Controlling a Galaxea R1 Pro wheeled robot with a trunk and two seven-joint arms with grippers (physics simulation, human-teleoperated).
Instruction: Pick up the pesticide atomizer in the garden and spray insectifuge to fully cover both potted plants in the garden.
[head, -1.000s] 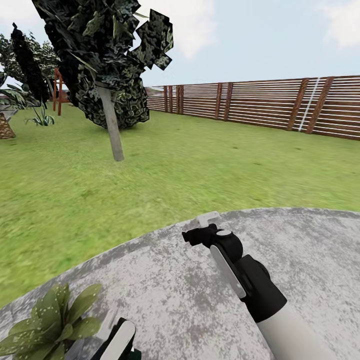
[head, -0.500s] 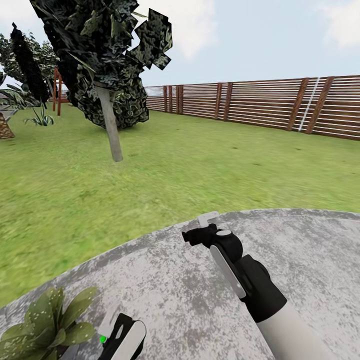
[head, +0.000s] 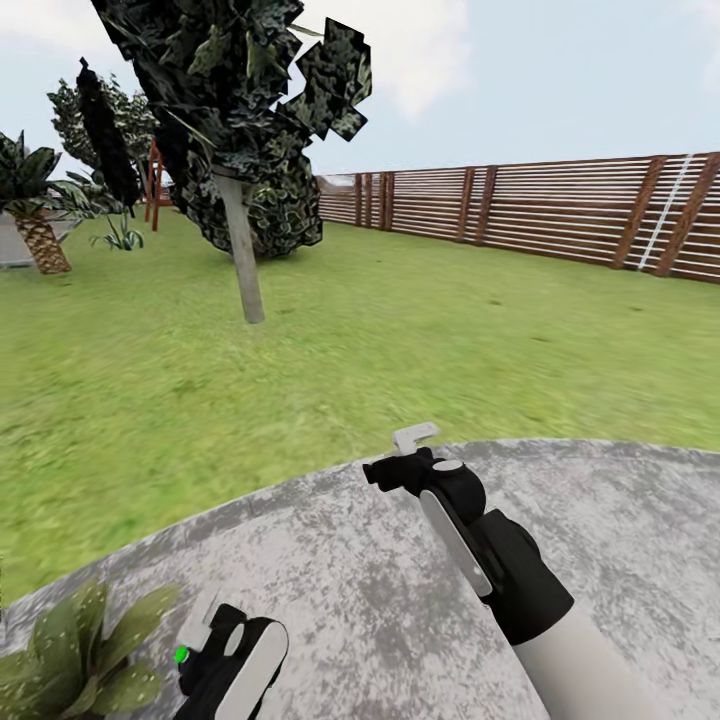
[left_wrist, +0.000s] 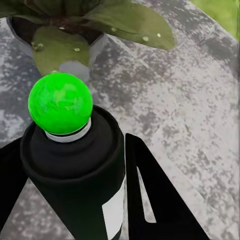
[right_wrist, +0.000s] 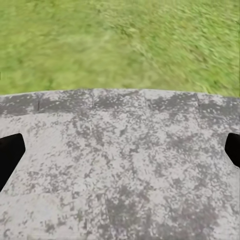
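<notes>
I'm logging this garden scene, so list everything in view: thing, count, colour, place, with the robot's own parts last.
pesticide atomizer: one, black body, white label, bright green tip, between the left gripper's fingers, near the plant.
potted plant: one, pale-speckled green leaves, on the paving at the head view's lower left.
stone paving: one, mottled grey, rounded edge, under both arms.
lawn: green, beyond the paving.
tree: one, dark foliage, pale trunk, on the lawn.
palm: one, scaly brown trunk, far left.
wooden fence: brown slats, behind the lawn.
left gripper: black and white, shut on the atomizer.
right gripper: black, open, over the paving.
</notes>
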